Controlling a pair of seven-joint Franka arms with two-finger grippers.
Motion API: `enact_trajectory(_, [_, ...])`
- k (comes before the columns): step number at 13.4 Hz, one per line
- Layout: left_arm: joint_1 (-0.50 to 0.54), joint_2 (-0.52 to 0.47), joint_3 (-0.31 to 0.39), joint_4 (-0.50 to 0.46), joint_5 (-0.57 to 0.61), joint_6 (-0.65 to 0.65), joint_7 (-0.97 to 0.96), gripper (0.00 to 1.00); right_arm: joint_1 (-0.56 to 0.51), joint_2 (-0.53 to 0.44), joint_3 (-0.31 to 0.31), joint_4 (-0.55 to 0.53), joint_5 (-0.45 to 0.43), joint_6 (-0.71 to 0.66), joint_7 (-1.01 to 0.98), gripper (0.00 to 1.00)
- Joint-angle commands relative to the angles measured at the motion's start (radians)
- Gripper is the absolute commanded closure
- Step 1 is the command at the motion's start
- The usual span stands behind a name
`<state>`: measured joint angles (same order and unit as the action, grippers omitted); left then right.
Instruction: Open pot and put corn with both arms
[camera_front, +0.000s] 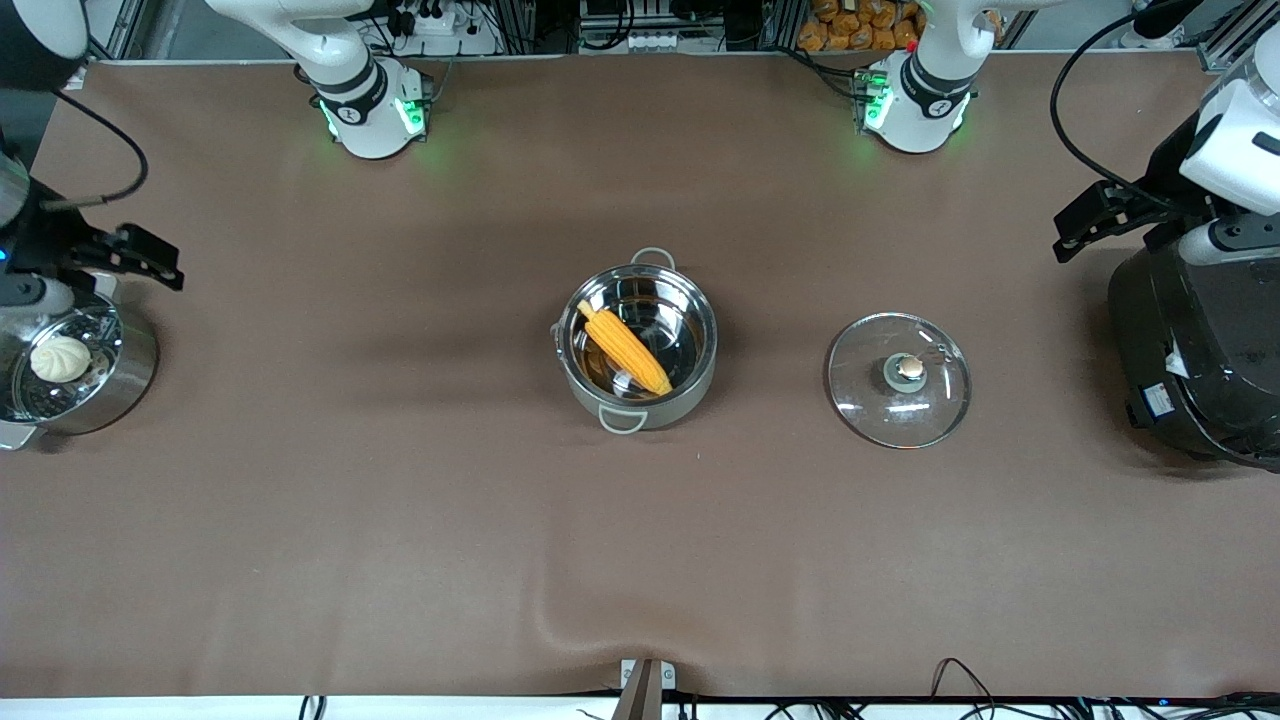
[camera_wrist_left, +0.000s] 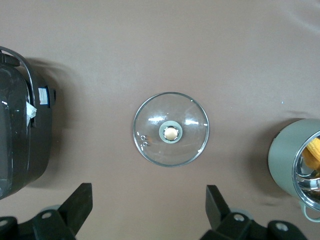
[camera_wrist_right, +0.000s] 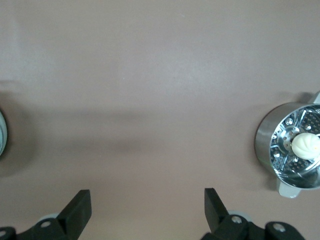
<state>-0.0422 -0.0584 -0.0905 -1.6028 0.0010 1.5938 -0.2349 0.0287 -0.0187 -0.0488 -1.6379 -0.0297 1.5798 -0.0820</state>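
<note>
Now the corn (camera_front: 627, 349) lies in the pot (camera_front: 690, 392), lid (camera_front: 898, 379) beside; both grippers spread, empty.

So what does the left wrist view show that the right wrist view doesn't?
Only the left wrist view shows the glass lid lying on the table, the black rice cooker beside it, and the pot with the corn inside. Only the right wrist view shows the steamer pot with a white bun in it. Both show the brown table cover and that arm's own open gripper: the left gripper and the right gripper.
</note>
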Motion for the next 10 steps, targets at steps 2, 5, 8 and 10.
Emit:
enact_trajectory(2, [0.012, -0.015, -0.006, 0.014, -0.001, -0.035, 0.017, 0.00, -0.062, -0.023, 0.027, 0.038, 0.020, -0.058, -0.041, 0.00])
enact_trajectory(5, [0.008, -0.015, -0.006, 0.015, 0.001, -0.037, 0.017, 0.00, -0.082, -0.030, 0.015, 0.038, 0.102, -0.078, -0.003, 0.00])
enact_trajectory(8, [0.005, -0.017, -0.005, 0.015, 0.001, -0.051, 0.019, 0.00, -0.081, -0.030, 0.017, 0.072, 0.094, -0.104, 0.073, 0.00])
enact_trajectory(10, [0.004, -0.018, -0.002, 0.020, 0.001, -0.051, 0.019, 0.00, -0.078, -0.032, 0.012, 0.072, 0.085, -0.104, 0.062, 0.00])
